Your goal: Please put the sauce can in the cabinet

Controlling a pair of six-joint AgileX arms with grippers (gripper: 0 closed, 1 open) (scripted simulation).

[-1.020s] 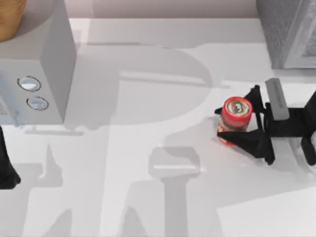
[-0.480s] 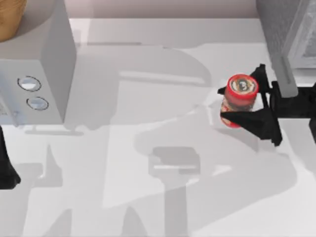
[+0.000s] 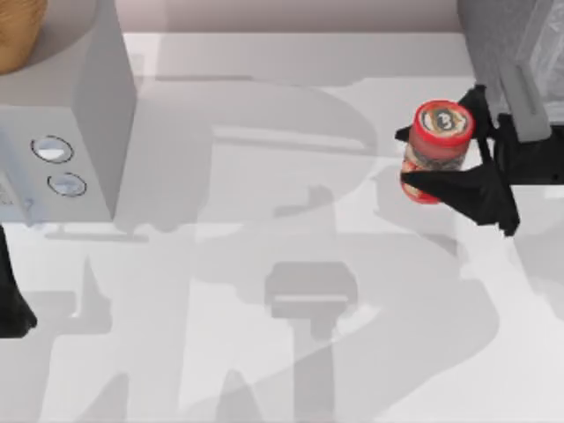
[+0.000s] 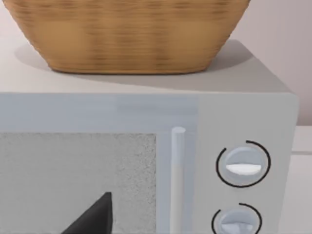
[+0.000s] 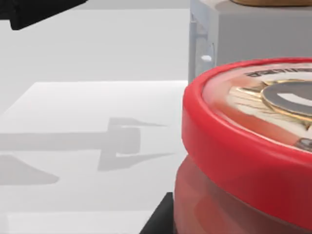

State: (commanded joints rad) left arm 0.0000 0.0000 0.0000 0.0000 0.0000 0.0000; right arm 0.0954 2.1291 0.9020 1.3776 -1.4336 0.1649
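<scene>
Top view puts my right claw [image 3: 443, 157] at the frame's upper right, pinching the sauce can [image 3: 438, 146] just beside the cabinet [image 3: 511, 40]; my left arm sits parked at the left edge over the bench [image 3: 264, 352]

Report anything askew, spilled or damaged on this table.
Nothing stands out. The sauce can is held upright and intact in the right tool near the cabinet. The left tool sits parked beside the microwave, whose basket rests squarely on top.
</scene>
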